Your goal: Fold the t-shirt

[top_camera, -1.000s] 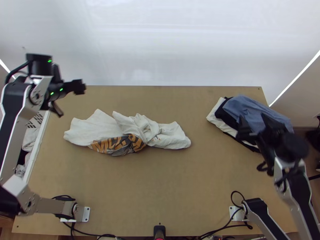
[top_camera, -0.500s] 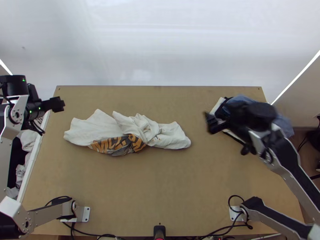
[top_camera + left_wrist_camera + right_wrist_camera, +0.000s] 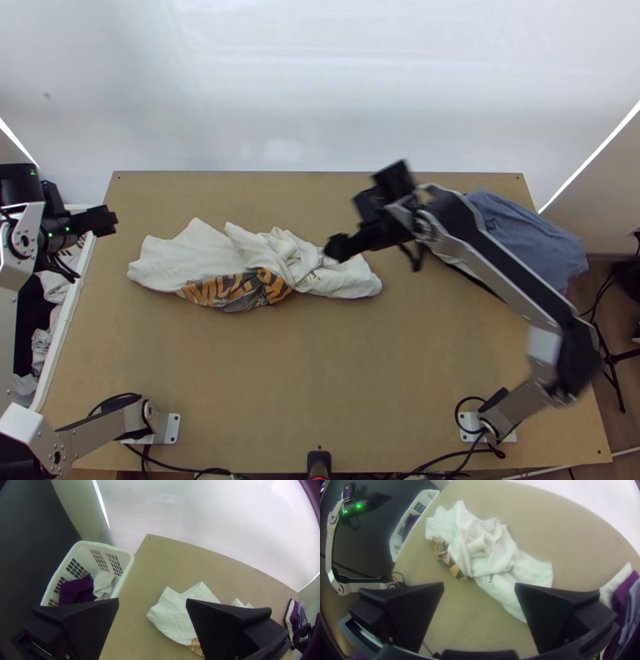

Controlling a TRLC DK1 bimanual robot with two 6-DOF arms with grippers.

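The off-white t-shirt lies bunched and twisted on the table, its orange and dark print along the near side. My left gripper is over the table's left edge by the basket, apart from the shirt. Above the shirt's right end hangs my right gripper. In the left wrist view, the left gripper is open and empty, with the shirt farther off. The right wrist view has the right gripper open too, the crumpled shirt beyond its fingers and partly behind one of them.
A stack of folded clothes, blue on top, lies at the table's right side, partly under the right arm. The white basket at the left edge holds purple cloth and pale cloth. Bare table extends along the near side.
My right gripper has swung left from the clothes stack to above the shirt's right end. My left gripper has moved left and nearer. The shirt lies as before.
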